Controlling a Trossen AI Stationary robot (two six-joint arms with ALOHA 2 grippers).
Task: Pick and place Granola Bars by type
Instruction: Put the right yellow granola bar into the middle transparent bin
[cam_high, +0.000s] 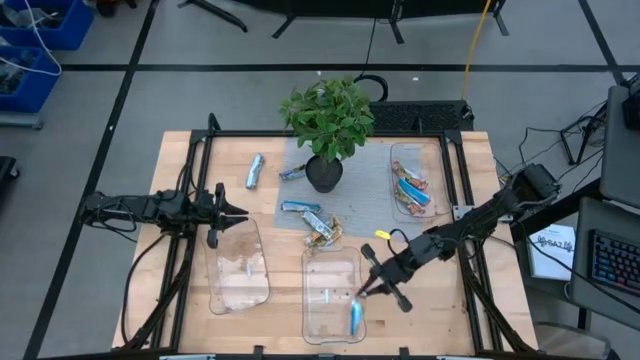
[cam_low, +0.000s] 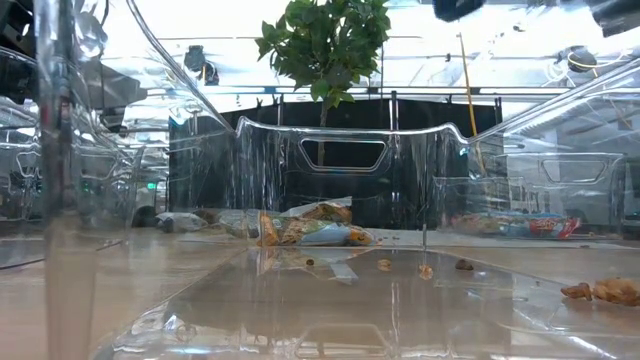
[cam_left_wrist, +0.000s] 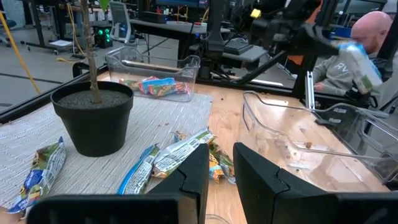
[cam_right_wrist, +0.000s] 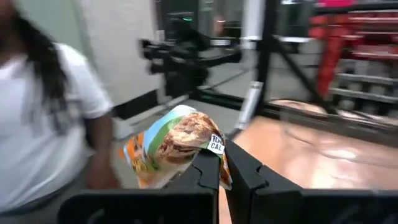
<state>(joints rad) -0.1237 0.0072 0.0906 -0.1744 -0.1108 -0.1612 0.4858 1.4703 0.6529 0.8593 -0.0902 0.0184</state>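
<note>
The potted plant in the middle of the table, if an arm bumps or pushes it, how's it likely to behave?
The potted plant would probably tip rather than slide: its leafy crown spreads wider than the small black pot. It stands on a grey mat, which may grip or bunch under a push. The soil looks loose and could spill.

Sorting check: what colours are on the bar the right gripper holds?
Orange, white and green wrapper, clearest in the right wrist view.
</note>
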